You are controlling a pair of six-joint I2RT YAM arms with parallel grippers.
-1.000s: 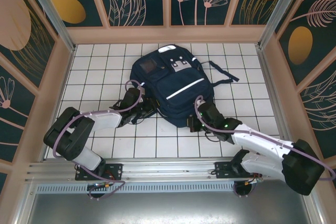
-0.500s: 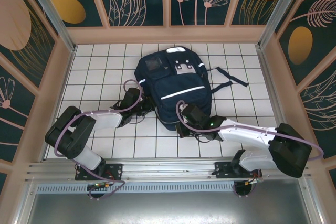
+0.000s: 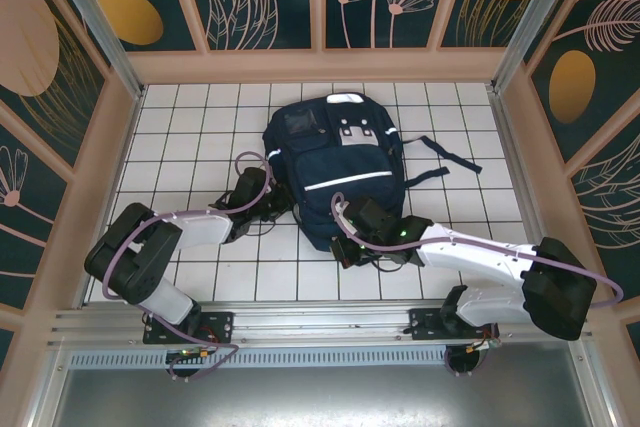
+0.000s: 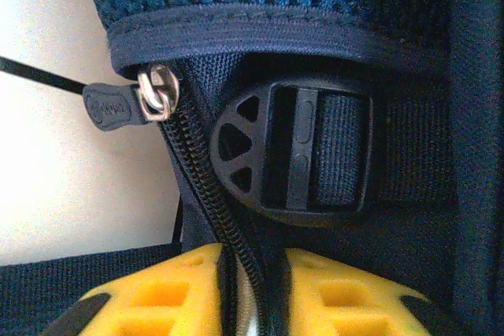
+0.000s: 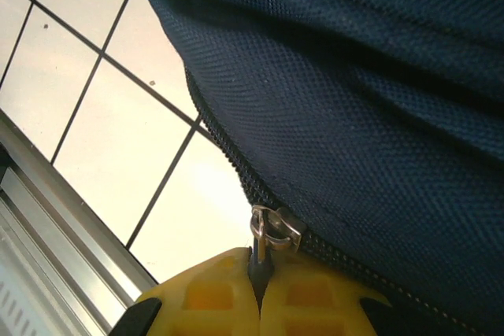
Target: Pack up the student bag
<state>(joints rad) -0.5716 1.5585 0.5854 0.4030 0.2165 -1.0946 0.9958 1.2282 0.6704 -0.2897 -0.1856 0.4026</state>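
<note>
Two robot arms are at a navy backpack (image 3: 338, 162) lying flat on the white-tiled table (image 3: 185, 147). Its top end points toward the far edge and its bottom sits close to the near edge, roughly midway between the two sides. Dark straps (image 3: 447, 159) trail off the bag toward the right edge.

The left gripper (image 3: 278, 209) is at the bag's near-left corner. Seen from the left wrist, its yellow fingers (image 4: 150, 304) are parted around the zipper track (image 4: 201, 186), which runs down between them beside a black buckle (image 4: 291, 151). A dark zipper tab (image 4: 116, 105) hangs higher on that track, apart from the fingers.

The right gripper (image 3: 343, 243) is at the bag's near edge. In the right wrist view its yellow fingers (image 5: 213, 293) are pressed together on a zipper pull (image 5: 257, 256), pinching it just under its silver slider (image 5: 276, 228). White tiles and the table's metal rail (image 5: 47, 218) lie beside the navy fabric.
</note>
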